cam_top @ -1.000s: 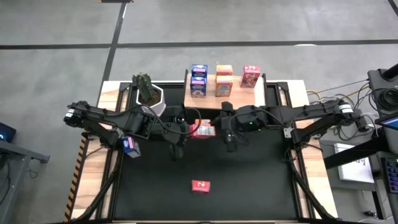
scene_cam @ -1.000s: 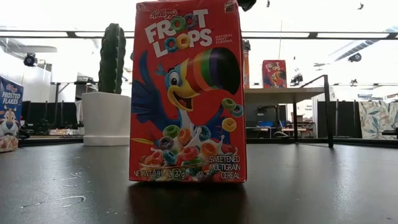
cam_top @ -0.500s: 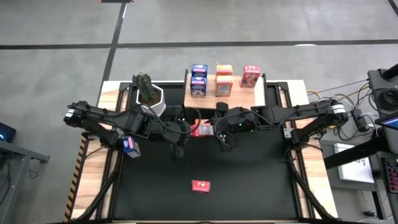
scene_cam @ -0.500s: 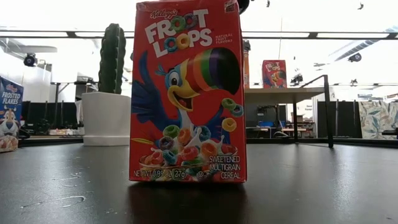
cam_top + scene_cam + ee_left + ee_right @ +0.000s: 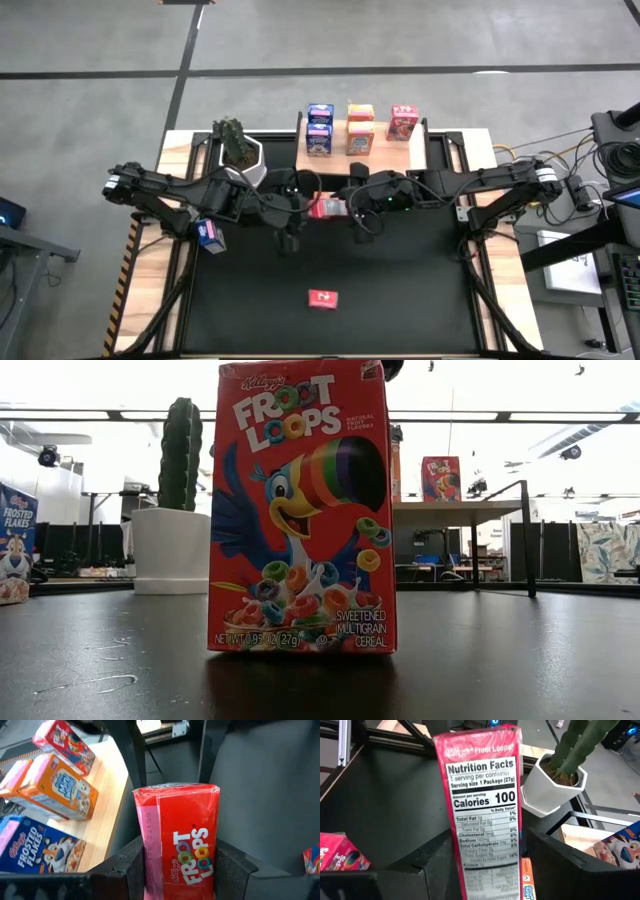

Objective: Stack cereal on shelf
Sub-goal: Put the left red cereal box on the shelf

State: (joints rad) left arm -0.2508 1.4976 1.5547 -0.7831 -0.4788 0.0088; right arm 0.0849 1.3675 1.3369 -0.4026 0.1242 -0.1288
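A red Froot Loops cereal box hangs over the black mat just in front of the shelf. My left gripper is shut on it from the left. My right gripper is open, one finger on each side of the box's nutrition-facts side. On the wooden shelf stand blue, orange and red cereal boxes. Another red box stands upright on the mat near the front. A blue box sits at the mat's left edge. My left gripper pinches the red box between its two fingers, one on each broad face. The fingers come from the table's left, slanting down, along the box. The box is lifted clear of the mat. My right gripper: I cannot tell whether its fingers touch the box.
A white hexagonal pot with a cactus stands at the back left, close behind my left arm. The shelf's black frame posts rise at its right end. The mat lies bare to the right of the front red box.
My right gripper has gone a little toward the table's left, up to the red box that my left gripper keeps still in the air. Its fingers now stand on either side of the box.
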